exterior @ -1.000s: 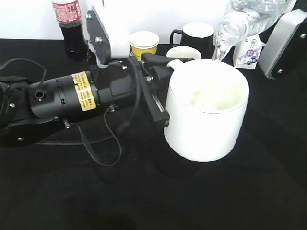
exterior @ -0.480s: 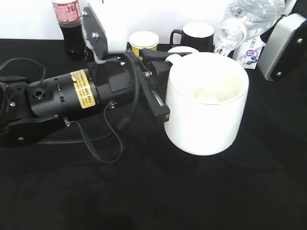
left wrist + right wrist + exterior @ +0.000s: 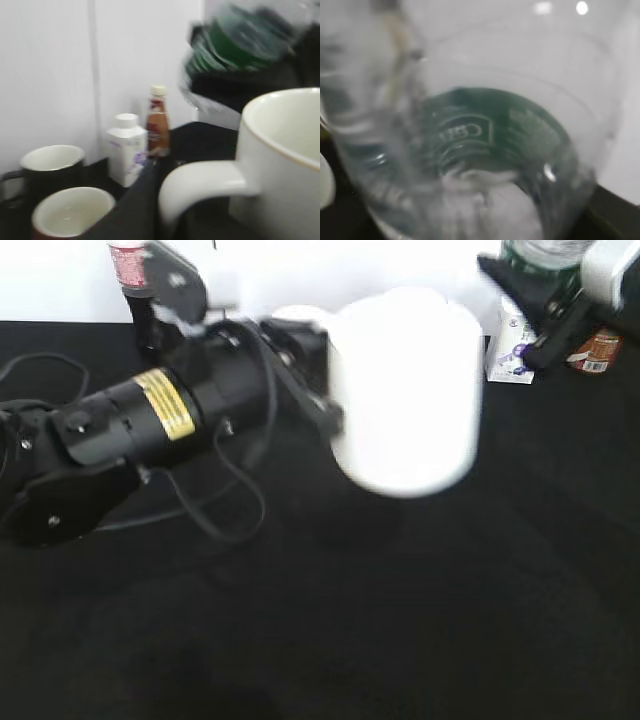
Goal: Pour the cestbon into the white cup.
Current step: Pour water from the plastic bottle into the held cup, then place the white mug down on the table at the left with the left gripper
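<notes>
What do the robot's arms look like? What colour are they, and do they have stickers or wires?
The left arm is a fat black tube with a yellow sticker around it and thin black cables looping off it onto the table. A white and grey block sits on top. The right arm shows a silvery-grey shell with black parts. Both look blurry.

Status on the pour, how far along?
Both items are grasped: left hand holds the white cup by its handle, right hand holds the cestbon. No stream is visible and the cup's contents are hidden, so the pour's completion is unconfirmed.
</notes>
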You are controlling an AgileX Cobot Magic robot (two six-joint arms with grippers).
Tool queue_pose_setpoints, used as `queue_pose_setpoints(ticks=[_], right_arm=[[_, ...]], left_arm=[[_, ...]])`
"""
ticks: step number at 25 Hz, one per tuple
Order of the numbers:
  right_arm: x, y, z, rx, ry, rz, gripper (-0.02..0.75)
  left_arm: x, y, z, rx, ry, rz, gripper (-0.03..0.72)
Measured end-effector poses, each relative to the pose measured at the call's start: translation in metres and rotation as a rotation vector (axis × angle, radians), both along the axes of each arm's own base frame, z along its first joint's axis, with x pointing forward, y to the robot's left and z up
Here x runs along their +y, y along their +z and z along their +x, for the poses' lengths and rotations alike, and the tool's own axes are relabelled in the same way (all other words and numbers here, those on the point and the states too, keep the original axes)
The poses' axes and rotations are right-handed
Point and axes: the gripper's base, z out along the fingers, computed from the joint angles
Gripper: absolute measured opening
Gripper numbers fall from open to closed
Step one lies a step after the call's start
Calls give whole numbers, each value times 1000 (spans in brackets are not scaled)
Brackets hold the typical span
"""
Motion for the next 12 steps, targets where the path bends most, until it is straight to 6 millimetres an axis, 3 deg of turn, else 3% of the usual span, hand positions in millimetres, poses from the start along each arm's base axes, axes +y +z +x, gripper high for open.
queue_pose_setpoints(ticks=[4,9,12], right_arm=[[-2,-25,11,365,-34,265,491],[-2,-28,12,414,-36,314,491],[-3,-29,13,417,-40,322,491]], left_arm=[[41,1,35,-5,192,-5,44],[111,0,72,-29,430,28,44],[135,-3,81,-49,516,94,44]])
